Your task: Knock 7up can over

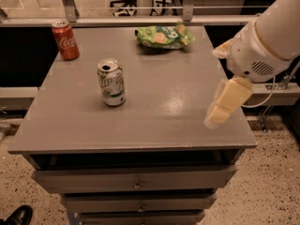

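The 7up can (pixel 111 82), white and green with a silver top and an open pull-tab, stands upright on the grey table (pixel 154 121), left of centre. My gripper (pixel 226 102), cream-coloured under a white arm housing, hangs over the table's right edge. It is well to the right of the can and apart from it, holding nothing that I can see.
A red Coca-Cola can (pixel 65 40) stands at the table's back left corner. A green snack bag (pixel 163 35) lies at the back centre. The table has drawers (pixel 136 179) below its front edge. A rail and office chairs are behind. A shoe (pixel 16 215) shows at the bottom left.
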Controlling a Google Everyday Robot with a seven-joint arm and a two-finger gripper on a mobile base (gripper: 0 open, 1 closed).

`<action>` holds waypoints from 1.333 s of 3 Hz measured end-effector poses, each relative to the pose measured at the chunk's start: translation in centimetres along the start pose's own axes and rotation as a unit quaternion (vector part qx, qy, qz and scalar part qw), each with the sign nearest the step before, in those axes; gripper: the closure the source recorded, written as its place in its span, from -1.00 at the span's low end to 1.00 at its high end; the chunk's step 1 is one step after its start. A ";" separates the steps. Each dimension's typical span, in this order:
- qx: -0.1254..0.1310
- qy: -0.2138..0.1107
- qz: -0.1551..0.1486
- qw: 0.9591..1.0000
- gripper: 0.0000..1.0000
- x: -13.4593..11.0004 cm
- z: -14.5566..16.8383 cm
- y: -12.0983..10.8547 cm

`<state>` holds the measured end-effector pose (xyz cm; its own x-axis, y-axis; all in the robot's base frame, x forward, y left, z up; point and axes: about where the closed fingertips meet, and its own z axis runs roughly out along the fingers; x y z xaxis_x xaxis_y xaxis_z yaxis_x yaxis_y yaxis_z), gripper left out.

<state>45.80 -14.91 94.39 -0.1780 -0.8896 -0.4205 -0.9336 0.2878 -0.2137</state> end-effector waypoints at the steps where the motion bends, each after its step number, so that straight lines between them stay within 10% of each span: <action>1: -0.013 -0.102 0.016 0.995 -1.00 -6.0 5.0 -0.5; 4: -0.036 -0.193 0.052 0.979 -1.00 -13.7 8.8 0.1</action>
<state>50.91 0.40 92.36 -0.1549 -0.6524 -0.7418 -0.9385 0.3318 -0.0959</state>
